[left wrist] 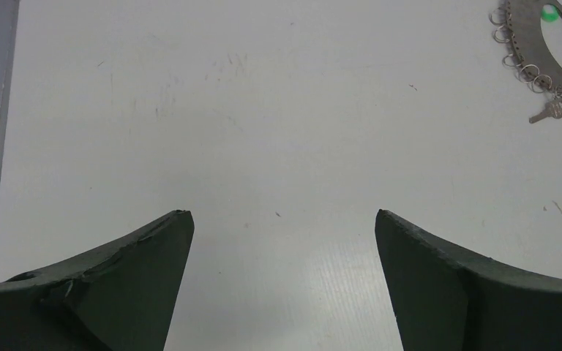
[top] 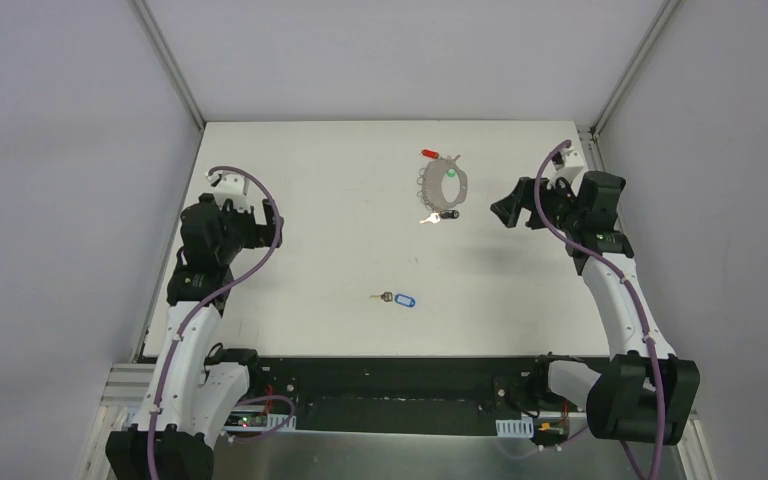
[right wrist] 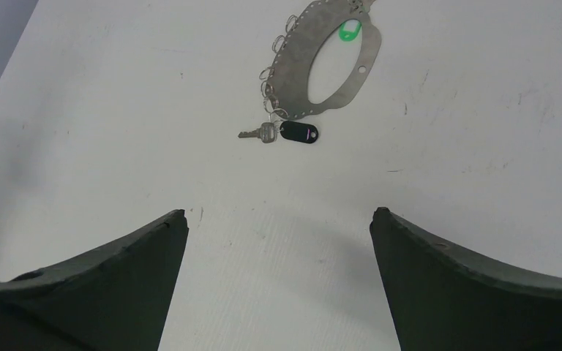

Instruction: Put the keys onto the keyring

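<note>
Steel keyring (right wrist: 293, 69): green tag (right wrist: 349, 31) inside | blue-tagged key (top: 403, 299) apart | left hand (left wrist: 284, 213), right hand (right wrist: 278, 212) agape

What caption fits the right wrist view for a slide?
Open right hand over the table, keyring and black-tagged key ahead.

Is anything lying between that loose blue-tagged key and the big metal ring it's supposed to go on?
Nothing visible does. The blue-tagged key lies alone on the table, and only bare tabletop separates it from the keyring farther back. A black-tagged key hangs at the ring's near edge.
</note>
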`<state>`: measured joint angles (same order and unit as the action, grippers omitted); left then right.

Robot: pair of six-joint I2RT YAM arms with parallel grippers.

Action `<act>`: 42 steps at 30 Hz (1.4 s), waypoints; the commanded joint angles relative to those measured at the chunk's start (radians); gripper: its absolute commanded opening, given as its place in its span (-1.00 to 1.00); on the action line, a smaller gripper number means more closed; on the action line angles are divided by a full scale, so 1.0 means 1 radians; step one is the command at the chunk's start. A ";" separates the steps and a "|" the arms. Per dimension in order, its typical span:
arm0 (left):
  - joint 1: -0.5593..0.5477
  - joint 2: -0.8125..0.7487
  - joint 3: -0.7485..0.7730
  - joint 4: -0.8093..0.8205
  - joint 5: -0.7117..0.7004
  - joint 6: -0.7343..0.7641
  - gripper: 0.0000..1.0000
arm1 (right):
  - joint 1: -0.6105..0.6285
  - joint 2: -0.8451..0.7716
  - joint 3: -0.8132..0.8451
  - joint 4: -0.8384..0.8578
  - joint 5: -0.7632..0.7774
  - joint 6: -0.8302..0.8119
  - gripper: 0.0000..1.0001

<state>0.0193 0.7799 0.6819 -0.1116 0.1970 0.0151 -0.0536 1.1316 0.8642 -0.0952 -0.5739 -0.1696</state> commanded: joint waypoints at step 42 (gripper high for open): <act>-0.005 0.226 0.154 -0.212 0.053 0.093 0.90 | 0.522 0.979 0.786 -0.204 0.563 -0.204 0.49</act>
<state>0.0193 1.0245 0.7963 -0.3061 0.2134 0.0971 0.4492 2.0632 1.5372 -0.2131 -0.0559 -0.3500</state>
